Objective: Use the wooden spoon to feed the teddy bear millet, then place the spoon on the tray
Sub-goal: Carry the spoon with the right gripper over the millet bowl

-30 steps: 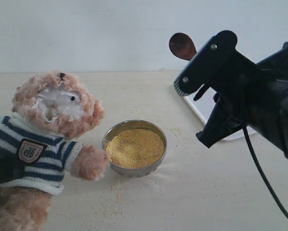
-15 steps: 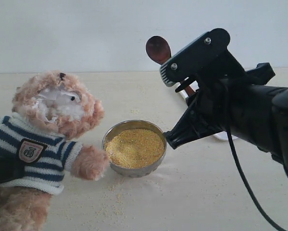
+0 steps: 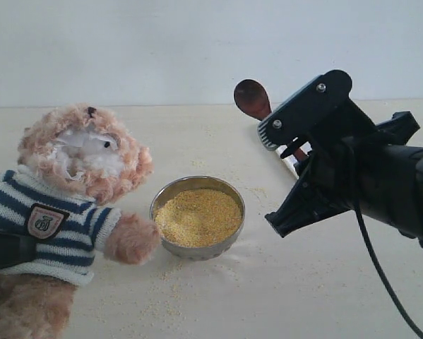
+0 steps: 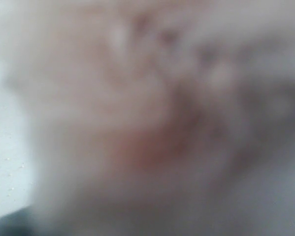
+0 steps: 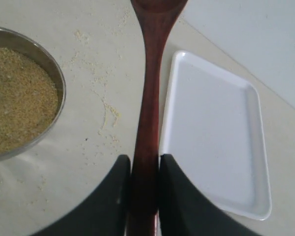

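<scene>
Reddish-brown wooden spoon (image 5: pixel 149 98), slim, clamped between black fingers (image 5: pixel 113 196).

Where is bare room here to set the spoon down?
The tray is wholly bare. The table behind the metal bowl, between teddy bear and tray, is also free. Crowded: the bear's paw lies at the bowl, loose millet around it.

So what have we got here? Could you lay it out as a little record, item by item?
metal bowl: on the table, filled with millet
teddy bear: striped sweater, one paw by the bowl
spilled grains: scattered on the table near the bowl
wooden spoon: raised in the air, scoop end up
right pincer: shut on the spoon's handle
tray: white, on the table, apart from the bowl
</scene>
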Robot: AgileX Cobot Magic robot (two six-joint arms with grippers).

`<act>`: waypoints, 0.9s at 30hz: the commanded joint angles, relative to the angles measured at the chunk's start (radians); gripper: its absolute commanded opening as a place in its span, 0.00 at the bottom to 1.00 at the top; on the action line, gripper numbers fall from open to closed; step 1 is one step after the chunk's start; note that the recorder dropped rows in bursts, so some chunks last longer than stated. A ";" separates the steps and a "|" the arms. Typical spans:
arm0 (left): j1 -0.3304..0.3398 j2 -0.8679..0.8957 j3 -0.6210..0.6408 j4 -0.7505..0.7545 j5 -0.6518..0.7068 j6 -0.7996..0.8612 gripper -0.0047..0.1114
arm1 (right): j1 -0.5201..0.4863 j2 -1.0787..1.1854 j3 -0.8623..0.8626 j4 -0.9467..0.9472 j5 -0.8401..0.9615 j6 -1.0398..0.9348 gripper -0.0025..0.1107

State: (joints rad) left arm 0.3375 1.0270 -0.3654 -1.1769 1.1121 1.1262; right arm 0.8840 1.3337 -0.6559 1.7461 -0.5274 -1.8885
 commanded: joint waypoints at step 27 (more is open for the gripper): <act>0.002 -0.008 0.002 -0.021 0.009 -0.001 0.08 | -0.197 -0.058 0.015 -1.667 0.816 1.746 0.03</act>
State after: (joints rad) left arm 0.3375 1.0270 -0.3654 -1.1769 1.1121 1.1262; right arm 0.6953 1.2865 -0.5852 0.3214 0.1983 -0.3318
